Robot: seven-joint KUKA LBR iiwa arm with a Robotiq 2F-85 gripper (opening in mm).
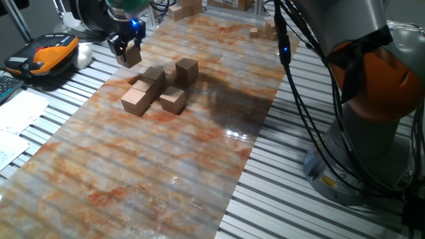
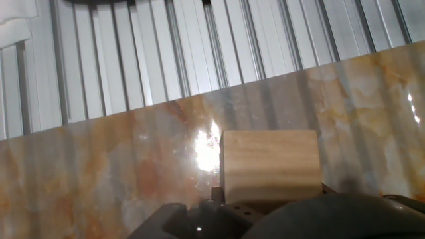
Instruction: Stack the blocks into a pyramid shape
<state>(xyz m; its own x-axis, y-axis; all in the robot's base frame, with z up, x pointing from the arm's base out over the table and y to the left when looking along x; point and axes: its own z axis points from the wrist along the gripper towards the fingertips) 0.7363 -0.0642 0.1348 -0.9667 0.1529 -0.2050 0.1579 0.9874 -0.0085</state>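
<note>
My end effector grips one block, lifted clear of the surface. Remaining blocks cluster at 4 o'clock, near. Best: lower squarely over a seam, release gently.

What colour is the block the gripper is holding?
Light tan wood with faint grain, seen best in the hand view: the block in the gripper.

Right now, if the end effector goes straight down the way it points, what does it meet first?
Probably only the bare marbled mat: the end effector holds a block, and nothing shows below it. The other blocks lie off to one side.
</note>
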